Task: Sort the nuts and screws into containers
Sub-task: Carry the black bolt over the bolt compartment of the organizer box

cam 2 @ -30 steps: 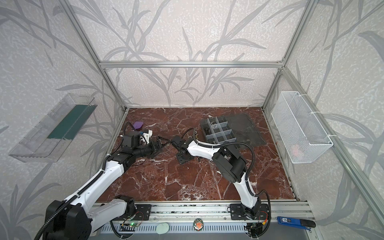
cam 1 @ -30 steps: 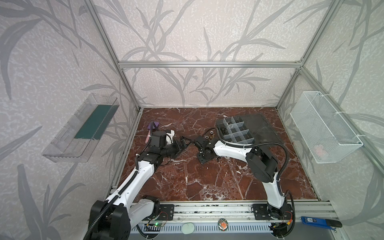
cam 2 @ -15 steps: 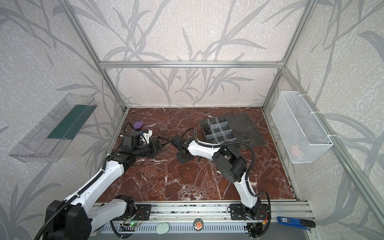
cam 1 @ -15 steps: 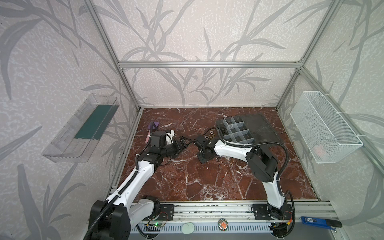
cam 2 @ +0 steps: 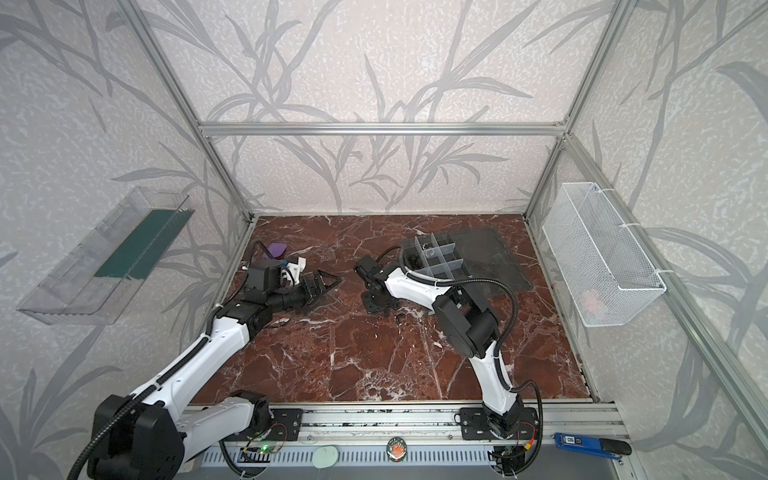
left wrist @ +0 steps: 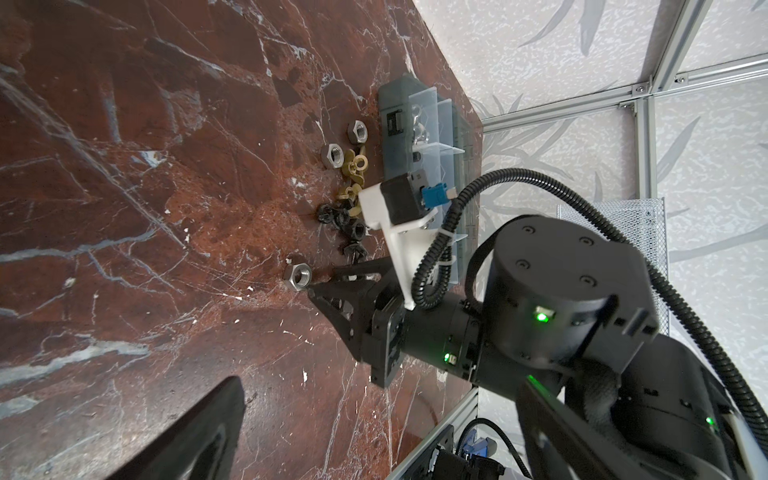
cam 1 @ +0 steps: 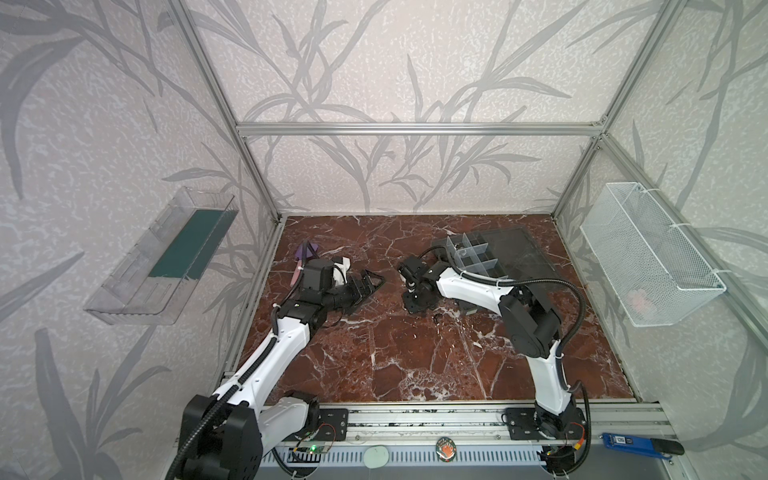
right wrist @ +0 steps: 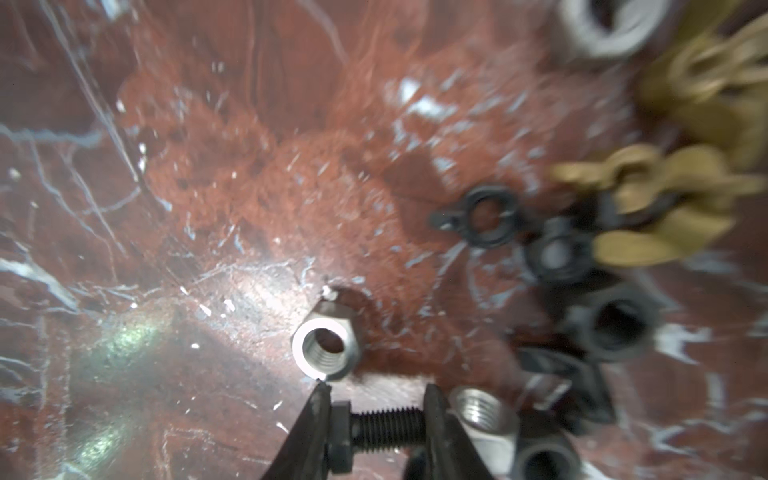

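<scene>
One black screw (right wrist: 386,428) clamped in right gripper (right wrist: 377,395), mid-frame in both top views, just left of box (cam 1: 473,249); loose nuts (left wrist: 333,156) nearby on table (cam 1: 374,353); left gripper (cam 1: 376,281): open

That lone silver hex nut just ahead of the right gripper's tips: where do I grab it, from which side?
Pinch the silver nut across two opposite flats, coming straight down. It lies flat, hole up, clear of the other nuts. The right gripper is shut on a black screw; place that first.
</scene>
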